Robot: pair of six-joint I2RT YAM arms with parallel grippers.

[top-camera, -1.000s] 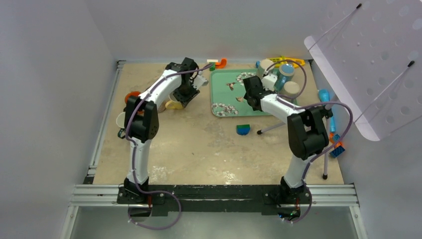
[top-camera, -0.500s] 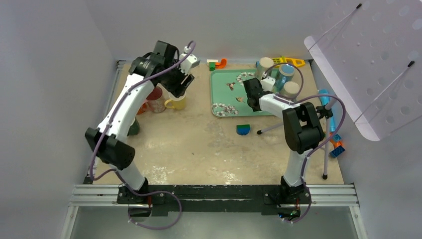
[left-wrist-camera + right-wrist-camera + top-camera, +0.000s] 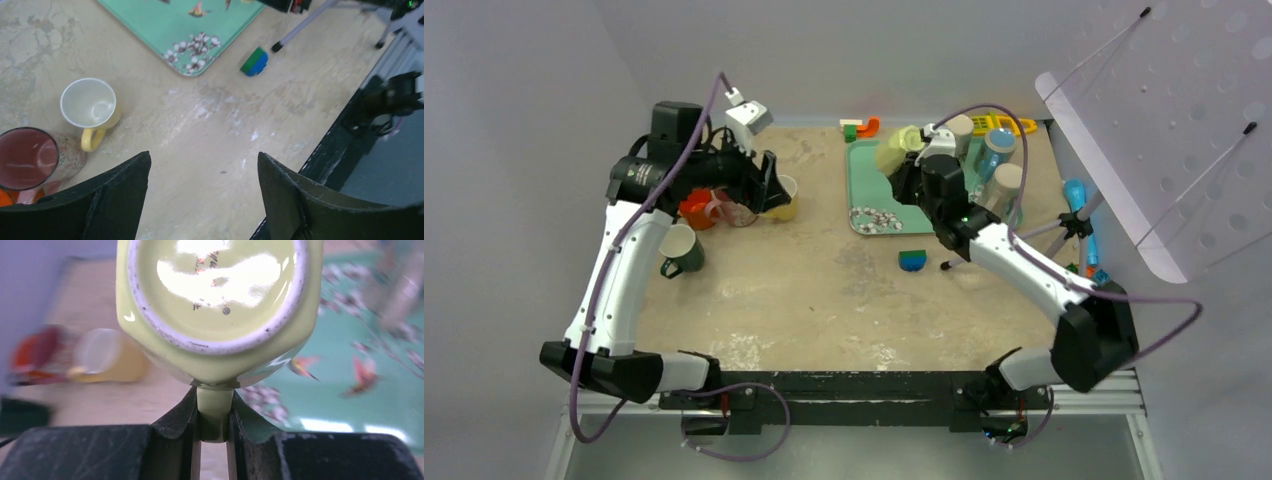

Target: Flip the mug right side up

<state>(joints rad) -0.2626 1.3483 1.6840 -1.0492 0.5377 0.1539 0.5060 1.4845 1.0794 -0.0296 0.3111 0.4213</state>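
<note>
While the right gripper (image 3: 214, 407) is clamped on the handle of the mug (image 3: 215, 305), the controlling relation is the direction of the mug's long axis relative to that gripper. In the right wrist view the glazed underside, with its maker's mark, faces back toward the wrist. The axis therefore runs roughly along the line of the fingers, and the mouth points away from the arm. The handle sits between the two fingers, which press it from both sides.

Location: the mug is off the surface, above the far left corner of the tray (image 3: 866, 190). The tray lies against the far edge of the desk (image 3: 824, 290), right of centre. From the overhead view alone it is not possible to tell how far the mouth tips downward.

The left gripper (image 3: 202, 162) holds nothing. Its jaws stand wide apart over the left half of the desk, near an upright yellow cup (image 3: 90, 105) and a pink cup (image 3: 27, 157), and well apart from the tray.

Assessment: the right arm is the only arm in contact with the mug, so it is the one placed to complete the turn. A wrist rotation about the handle grip appears necessary to bring the mouth upward and the base toward the tray. Because the grip is on the handle only, the body may swing during that rotation.
</note>
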